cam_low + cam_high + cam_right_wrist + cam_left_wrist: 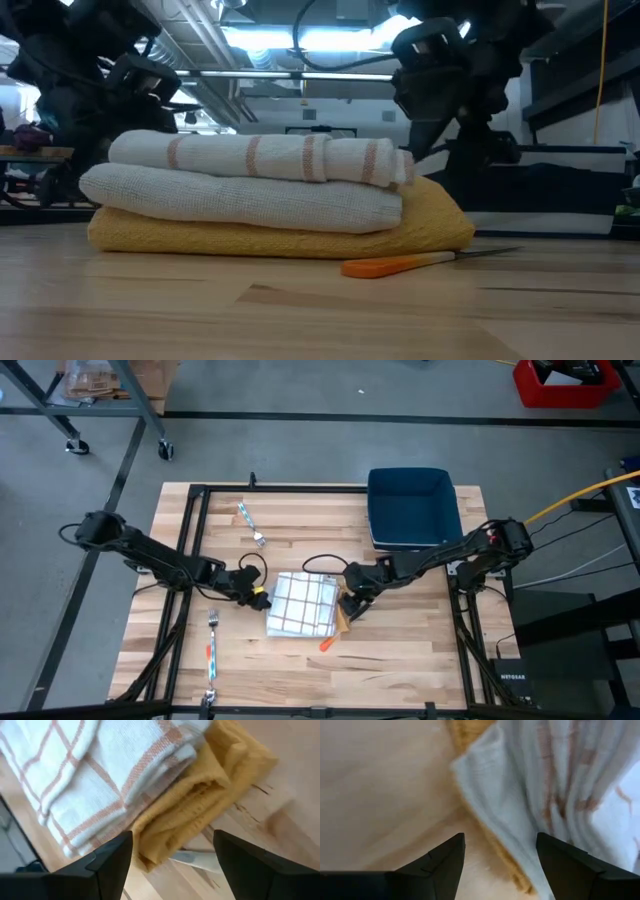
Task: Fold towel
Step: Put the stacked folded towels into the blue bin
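Hands [255,596] [350,603] flank folded towel [303,603].

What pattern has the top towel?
White towel with an orange-brown grid of stripes; the right wrist view shows it best.

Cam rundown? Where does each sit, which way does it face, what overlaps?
High: overhead, straight down; both arms, left gripper, right gripper, white towel, bin.
Low: tabletop height, level across; towel stack, orange knife, arms above.
Left wrist: past open fingers at stack's edge.
Right wrist: past open fingers at yellow towel.
Shared: all four see the white towel.
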Robot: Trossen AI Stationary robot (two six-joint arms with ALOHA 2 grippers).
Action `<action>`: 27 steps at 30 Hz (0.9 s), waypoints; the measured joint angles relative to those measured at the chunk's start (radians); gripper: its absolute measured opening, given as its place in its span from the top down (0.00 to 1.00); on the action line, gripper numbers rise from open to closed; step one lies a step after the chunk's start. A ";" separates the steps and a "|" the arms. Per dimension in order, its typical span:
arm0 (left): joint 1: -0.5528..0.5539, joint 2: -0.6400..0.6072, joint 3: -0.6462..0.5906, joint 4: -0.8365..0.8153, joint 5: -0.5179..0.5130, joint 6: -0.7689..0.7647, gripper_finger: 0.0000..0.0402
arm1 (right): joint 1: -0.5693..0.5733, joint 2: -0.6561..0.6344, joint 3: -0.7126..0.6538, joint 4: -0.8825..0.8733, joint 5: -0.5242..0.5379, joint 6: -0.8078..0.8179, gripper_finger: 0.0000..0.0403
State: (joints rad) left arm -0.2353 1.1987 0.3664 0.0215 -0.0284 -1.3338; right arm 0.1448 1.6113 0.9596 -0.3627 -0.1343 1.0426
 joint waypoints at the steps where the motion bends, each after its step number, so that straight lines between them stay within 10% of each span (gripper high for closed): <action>1: -0.005 0.018 0.000 0.030 0.000 0.000 0.41 | 0.000 0.001 -0.012 0.033 -0.007 0.006 0.30; 27: -0.020 0.074 0.000 0.095 -0.039 -0.050 0.41 | 0.002 0.002 -0.373 0.590 0.063 0.300 0.31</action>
State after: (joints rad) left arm -0.2550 1.2724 0.3668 0.1164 -0.0673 -1.3842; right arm 0.1463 1.6137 0.5863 0.2274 -0.0716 1.3430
